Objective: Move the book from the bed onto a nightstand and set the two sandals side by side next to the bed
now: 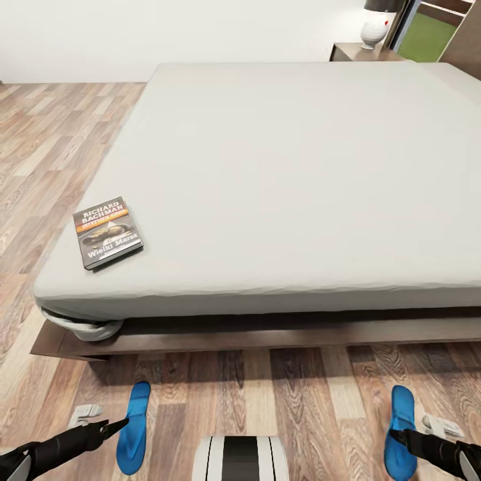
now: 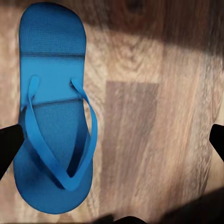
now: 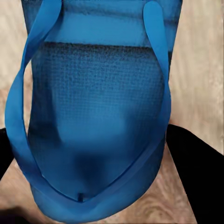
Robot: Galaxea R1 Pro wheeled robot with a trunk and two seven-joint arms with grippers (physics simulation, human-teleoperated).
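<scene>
The book [image 1: 107,232] lies flat on the pale mattress of the bed [image 1: 287,180], close to its near left corner. Two blue sandals rest on the wood floor in front of the bed. My left gripper [image 1: 115,425] hovers beside the left sandal [image 1: 133,427] and is open wide; that sandal [image 2: 53,112] lies by one of its fingers [image 2: 9,147]. My right gripper [image 1: 399,436] is at the right sandal [image 1: 402,427], whose toe end [image 3: 95,116] sits tight between the dark fingers [image 3: 196,182]. The nightstand [image 1: 361,52] stands beyond the bed's far side.
A white lamp [image 1: 374,28] stands on the nightstand. The bed's dark wooden frame [image 1: 267,337] juts out low along the floor just ahead of the sandals. Open wood floor [image 1: 60,147] runs along the bed's left side. My base [image 1: 240,457] shows between the sandals.
</scene>
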